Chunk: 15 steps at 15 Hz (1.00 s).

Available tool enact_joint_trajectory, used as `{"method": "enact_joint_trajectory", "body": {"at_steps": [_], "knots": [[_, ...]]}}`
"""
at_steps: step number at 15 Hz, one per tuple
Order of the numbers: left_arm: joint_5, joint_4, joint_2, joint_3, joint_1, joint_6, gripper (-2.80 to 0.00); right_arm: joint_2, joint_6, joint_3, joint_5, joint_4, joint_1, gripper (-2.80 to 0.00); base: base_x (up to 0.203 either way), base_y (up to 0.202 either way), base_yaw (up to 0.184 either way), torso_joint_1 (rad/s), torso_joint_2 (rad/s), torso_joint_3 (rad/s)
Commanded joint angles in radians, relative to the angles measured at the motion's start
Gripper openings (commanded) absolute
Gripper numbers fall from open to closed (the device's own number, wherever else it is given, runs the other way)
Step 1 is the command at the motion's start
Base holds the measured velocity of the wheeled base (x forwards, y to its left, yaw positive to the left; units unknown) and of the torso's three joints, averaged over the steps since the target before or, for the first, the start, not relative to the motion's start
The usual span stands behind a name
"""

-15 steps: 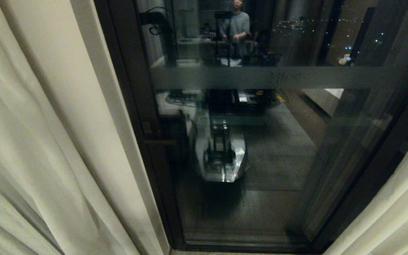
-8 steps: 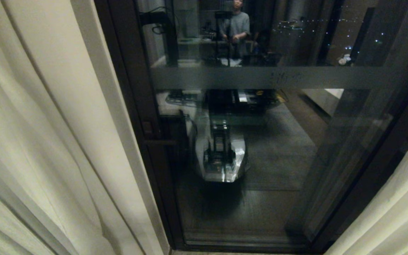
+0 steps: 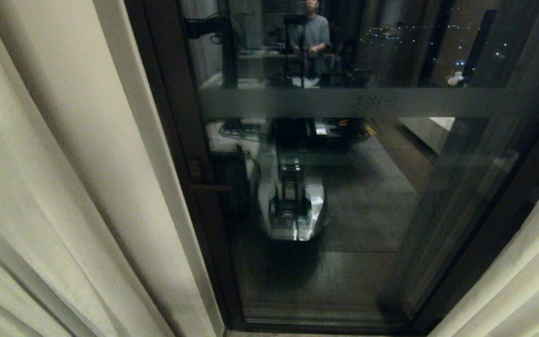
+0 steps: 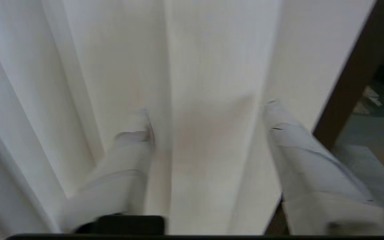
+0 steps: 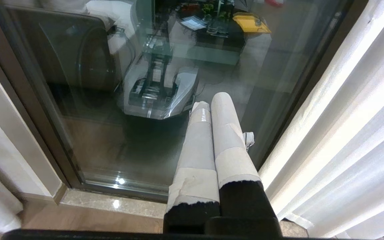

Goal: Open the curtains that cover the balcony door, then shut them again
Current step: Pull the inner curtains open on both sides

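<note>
left wrist view: your left pincer (image 4: 205,106) now spread, curtains (image 4: 212,60) fold between fingers, released
right pincer (image 5: 208,103): pressed together, idle
balcony door (image 3: 325,187): uncovered, curtains at both sides
next: you close them

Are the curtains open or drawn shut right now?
Open. The left curtain and the right curtain hang apart at the sides, leaving the balcony door uncovered between them.

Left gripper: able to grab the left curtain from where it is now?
Probably yes. The left gripper is open right at the left curtain, with a fold of fabric lying between its fingers. Nothing is in the way; closing should catch it.
</note>
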Motion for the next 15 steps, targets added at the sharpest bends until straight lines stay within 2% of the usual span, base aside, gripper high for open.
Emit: {"method": "enact_joint_trajectory", "body": {"at_steps": [1,5,6,7,12,15], "knots": [[0.013,0.001,-0.132,0.103,0.002,-0.003,0.0,0.002,0.0,0.0,0.001,0.0,0.0,-2.8,0.0,0.0,0.0,0.0,0.0,0.0],[0.058,0.015,-0.356,0.335,0.002,-0.007,0.0,0.002,0.0,0.0,0.001,0.0,0.001,-2.8,0.0,0.0,0.0,0.0,0.0,0.0],[0.069,0.029,-0.399,0.377,0.002,-0.008,-2.38,0.002,0.0,0.0,0.001,0.0,0.001,-2.8,0.0,0.0,0.0,0.0,0.0,0.0],[0.076,0.055,-0.434,0.406,0.001,-0.008,-2.8,0.002,0.0,0.0,0.001,0.0,0.0,-2.8,0.0,0.0,0.0,0.0,0.0,0.0],[0.069,0.089,-0.488,0.448,-0.004,-0.008,-2.8,0.002,0.0,0.0,0.001,0.0,0.001,-2.8,0.0,0.0,0.0,0.0,0.0,0.0],[0.056,0.087,-0.513,0.5,-0.046,-0.004,-2.8,0.002,-0.001,0.0,0.001,0.0,0.001,-2.8,0.0,0.0,0.0,0.0,0.0,0.0]]}}
